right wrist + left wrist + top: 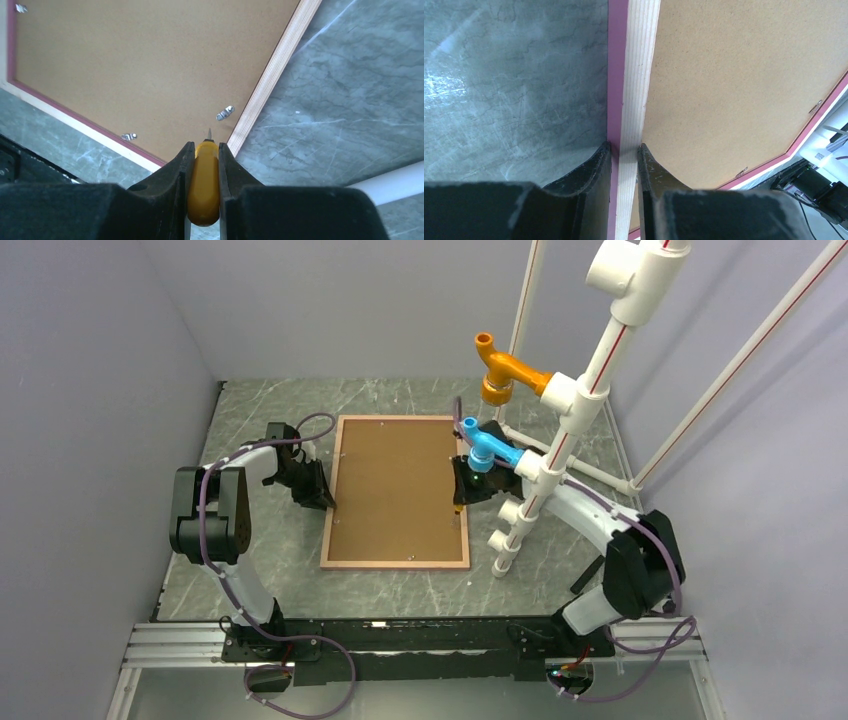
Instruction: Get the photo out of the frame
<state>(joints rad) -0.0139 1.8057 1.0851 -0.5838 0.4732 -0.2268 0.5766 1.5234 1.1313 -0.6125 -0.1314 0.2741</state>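
Note:
The frame lies face down on the table, its pale wood back edge up, and the brown backing board fills it. The photo is hidden under the board. My left gripper is shut on the frame's left edge; in the left wrist view the fingers pinch the pink and wood border. My right gripper is at the frame's right edge, shut on a yellow-handled tool. The tool's metal tip points at the board, just short of a metal clip.
A white pipe stand with an orange fitting and a blue fitting rises right beside the frame's right edge, over my right gripper. A second clip sits on the near border. Grey walls close in both sides.

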